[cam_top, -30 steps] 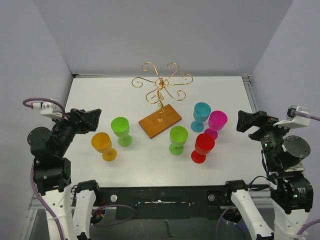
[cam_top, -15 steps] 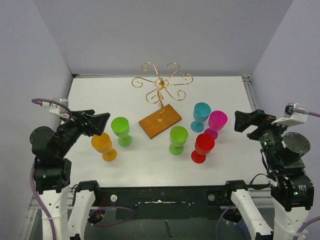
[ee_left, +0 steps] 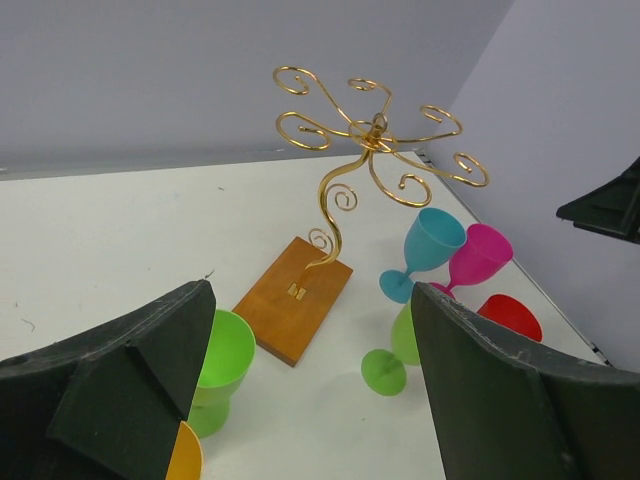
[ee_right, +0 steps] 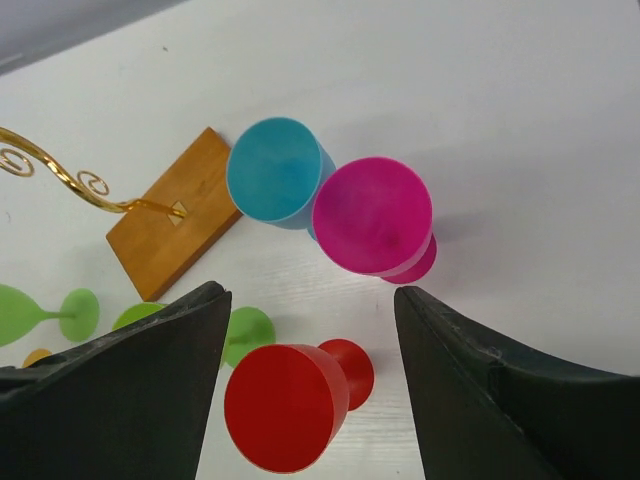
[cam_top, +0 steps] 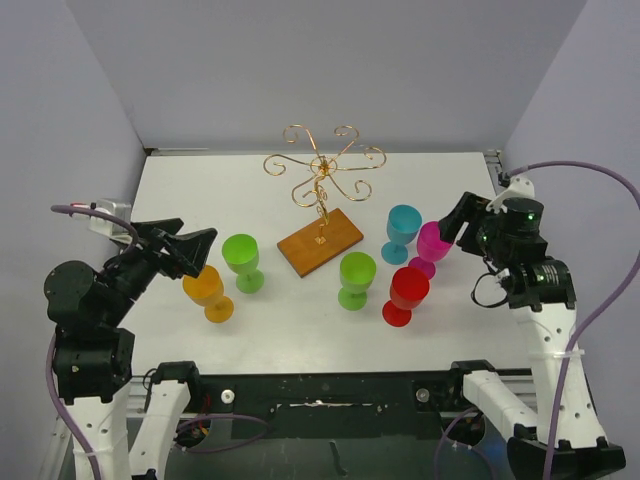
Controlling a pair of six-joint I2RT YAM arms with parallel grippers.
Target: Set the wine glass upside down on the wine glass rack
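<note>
The wine glass rack (cam_top: 320,165) is a gold wire stand with scroll arms on a brown wooden base (cam_top: 320,242) at the table's middle back; it also shows in the left wrist view (ee_left: 370,130). Several plastic wine glasses stand upright: orange (cam_top: 205,288), green (cam_top: 240,255), a second green (cam_top: 356,273), red (cam_top: 408,290), blue (cam_top: 403,226) and magenta (cam_top: 435,242). My left gripper (cam_top: 190,250) is open and empty, just left of the orange glass. My right gripper (cam_top: 455,222) is open and empty, above and just right of the magenta glass (ee_right: 372,215) and red glass (ee_right: 285,405).
The table's white top (cam_top: 290,310) ends at grey walls at the back and both sides. In the left wrist view my open fingers (ee_left: 130,370) frame the rack base (ee_left: 295,300), the left green glass (ee_left: 215,355) and the blue glass (ee_left: 432,240).
My right arm has come down and swung in towards the magenta and blue glasses. My left gripper has shifted slightly forward towards the orange glass. No glass has moved.
</note>
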